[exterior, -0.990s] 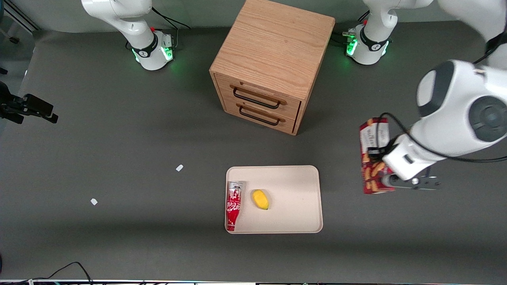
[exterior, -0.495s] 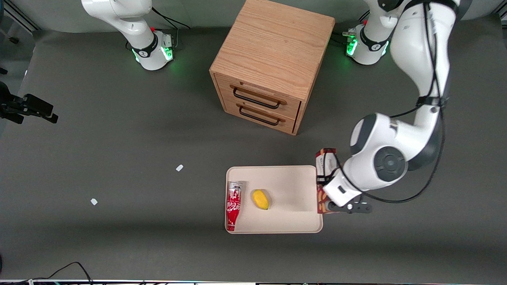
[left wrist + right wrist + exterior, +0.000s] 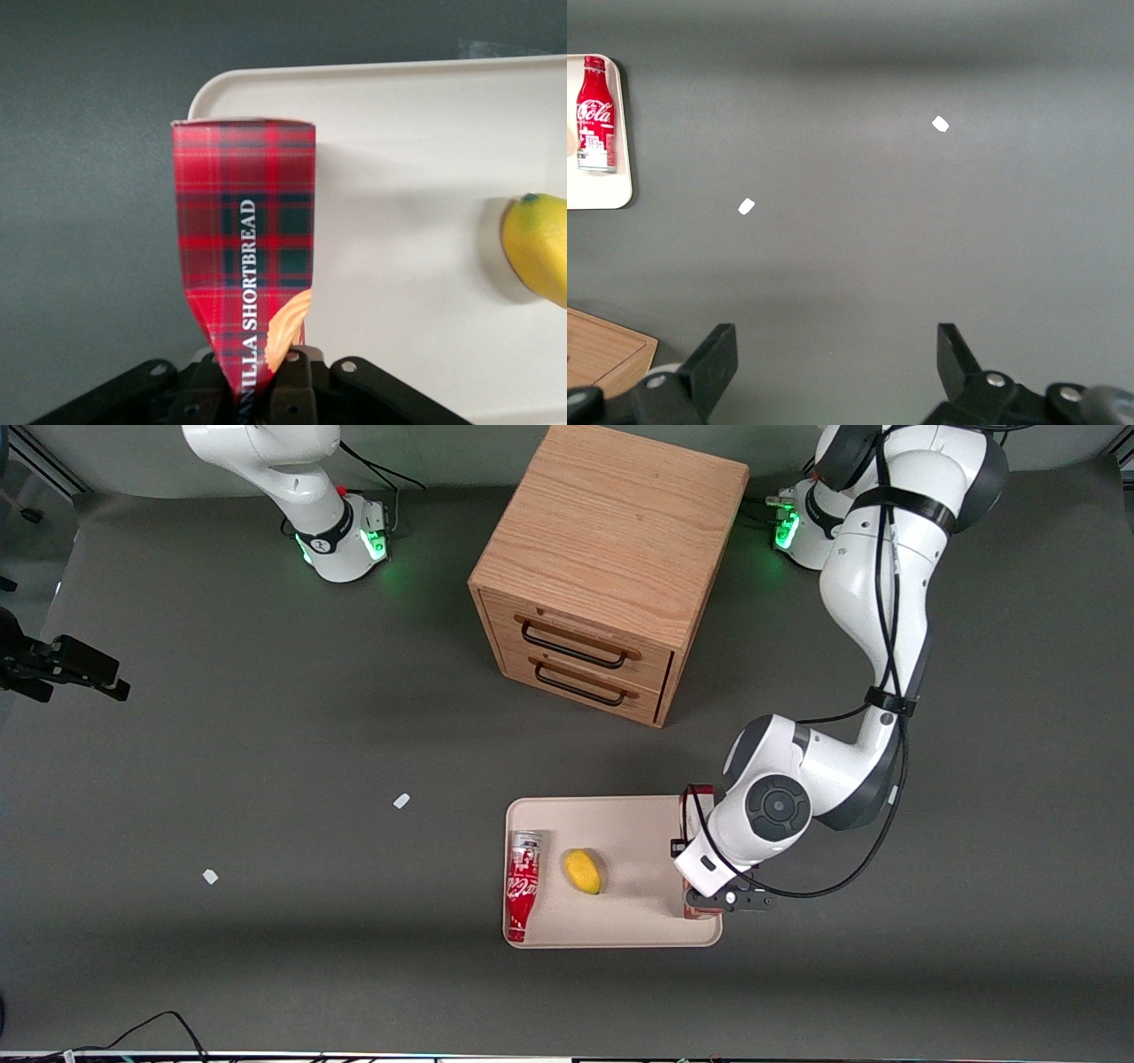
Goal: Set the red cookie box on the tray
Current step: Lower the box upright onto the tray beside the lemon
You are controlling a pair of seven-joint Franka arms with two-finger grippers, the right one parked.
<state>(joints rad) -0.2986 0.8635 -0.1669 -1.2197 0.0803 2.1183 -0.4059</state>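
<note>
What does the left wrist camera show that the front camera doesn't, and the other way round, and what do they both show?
Only the left wrist view shows the red cookie box up close: its tartan face, the word SHORTBREAD, and the tool shut on its end. Only the front view shows the wooden drawer cabinet, the soda can lying on the tray, and two white scraps toward the parked arm's end of the table. Both show the beige tray, the yellow fruit on it, and the box held over the tray's edge.
</note>
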